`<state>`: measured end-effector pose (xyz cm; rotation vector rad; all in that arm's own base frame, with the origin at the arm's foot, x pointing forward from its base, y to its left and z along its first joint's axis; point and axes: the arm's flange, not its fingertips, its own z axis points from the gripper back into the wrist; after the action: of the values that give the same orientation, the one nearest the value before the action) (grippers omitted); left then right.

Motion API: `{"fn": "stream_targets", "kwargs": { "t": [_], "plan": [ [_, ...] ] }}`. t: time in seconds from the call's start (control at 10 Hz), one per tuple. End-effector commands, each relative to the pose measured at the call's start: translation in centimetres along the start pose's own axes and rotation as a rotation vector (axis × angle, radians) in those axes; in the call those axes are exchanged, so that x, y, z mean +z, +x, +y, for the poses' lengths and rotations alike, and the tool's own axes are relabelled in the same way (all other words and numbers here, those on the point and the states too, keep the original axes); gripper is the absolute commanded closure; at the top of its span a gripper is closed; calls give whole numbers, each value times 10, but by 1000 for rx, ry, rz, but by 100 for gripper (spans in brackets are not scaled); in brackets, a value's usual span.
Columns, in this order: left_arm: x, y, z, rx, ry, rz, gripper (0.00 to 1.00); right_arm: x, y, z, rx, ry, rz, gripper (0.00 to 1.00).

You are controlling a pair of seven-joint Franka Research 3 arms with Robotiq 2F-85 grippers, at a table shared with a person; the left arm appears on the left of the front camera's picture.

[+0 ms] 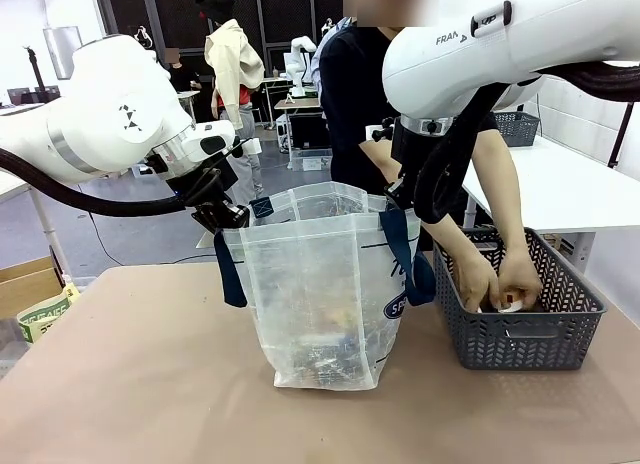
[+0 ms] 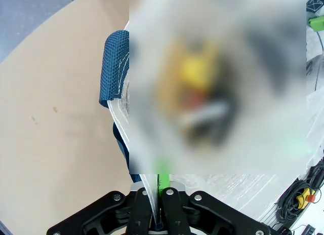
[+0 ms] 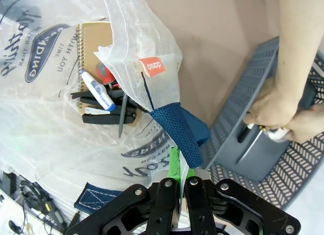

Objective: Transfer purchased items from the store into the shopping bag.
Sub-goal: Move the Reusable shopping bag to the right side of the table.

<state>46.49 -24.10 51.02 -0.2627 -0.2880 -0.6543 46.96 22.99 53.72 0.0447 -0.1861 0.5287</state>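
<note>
Steadiness looks like the key to this step: the left gripper (image 1: 232,218) and right gripper (image 3: 180,166), each with jaws pressed together on a thin fold of rim of the shopping bag (image 1: 320,284), should hold its mouth wide and level without tugging. The bag stands upright between the two jaws, purchased items (image 3: 104,93) lying at its bottom, while the person's hands (image 1: 497,279) reach into the grey basket (image 1: 520,339) just beside the bag.

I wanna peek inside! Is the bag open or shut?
Open: the shopping bag has its mouth spread, left gripper and right gripper pinching opposite rims.
</note>
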Motion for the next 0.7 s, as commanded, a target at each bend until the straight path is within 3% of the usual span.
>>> {"fn": "stream_targets", "kwargs": {
  "t": [0.0,0.6],
  "plan": [
    [0,-1,1,9,2,-2,100,0,0,0,1,-1,0,100],
    [0,-1,1,9,2,-2,100,0,0,0,1,-1,0,100]
  ]
}}
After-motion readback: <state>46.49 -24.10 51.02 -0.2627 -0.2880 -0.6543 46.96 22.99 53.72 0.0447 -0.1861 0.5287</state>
